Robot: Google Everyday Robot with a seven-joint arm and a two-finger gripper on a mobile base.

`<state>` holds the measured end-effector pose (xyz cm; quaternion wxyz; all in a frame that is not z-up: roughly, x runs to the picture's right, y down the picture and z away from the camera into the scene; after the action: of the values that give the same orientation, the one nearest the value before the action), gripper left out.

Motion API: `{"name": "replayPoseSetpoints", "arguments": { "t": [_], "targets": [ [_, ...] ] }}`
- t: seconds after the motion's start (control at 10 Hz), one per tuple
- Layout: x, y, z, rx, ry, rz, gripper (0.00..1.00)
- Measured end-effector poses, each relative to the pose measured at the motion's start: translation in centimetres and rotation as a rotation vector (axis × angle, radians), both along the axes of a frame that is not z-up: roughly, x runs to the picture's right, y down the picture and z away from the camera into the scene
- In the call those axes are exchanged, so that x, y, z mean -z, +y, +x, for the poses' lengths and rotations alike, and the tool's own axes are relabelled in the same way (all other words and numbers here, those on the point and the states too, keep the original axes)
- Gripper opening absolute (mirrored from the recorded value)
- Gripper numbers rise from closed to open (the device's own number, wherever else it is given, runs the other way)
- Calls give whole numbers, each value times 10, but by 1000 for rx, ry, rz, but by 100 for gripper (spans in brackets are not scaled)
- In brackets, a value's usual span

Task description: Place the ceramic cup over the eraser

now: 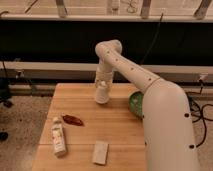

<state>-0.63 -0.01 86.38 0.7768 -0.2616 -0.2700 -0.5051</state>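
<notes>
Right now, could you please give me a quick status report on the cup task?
Pincer down at the ceramic cup, far side of the table. Eraser in sight. Green bowl beside the cup, apart from it.

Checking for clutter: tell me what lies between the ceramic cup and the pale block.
Only bare table, per the camera view, separates ceramic cup and pale block; gripper sits atop the cup.
</notes>
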Motion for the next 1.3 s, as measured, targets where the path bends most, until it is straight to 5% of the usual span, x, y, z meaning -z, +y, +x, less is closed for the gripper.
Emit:
{"name": "replayPoseSetpoints", "arguments": {
  "t": [0.3,0.7,1.3],
  "targets": [
    [-4,2,1,-1,5,-4,80],
    [1,-3,2,-8,4,1,80],
    [41,-39,21,-32,3,45,80]
  ]
}}
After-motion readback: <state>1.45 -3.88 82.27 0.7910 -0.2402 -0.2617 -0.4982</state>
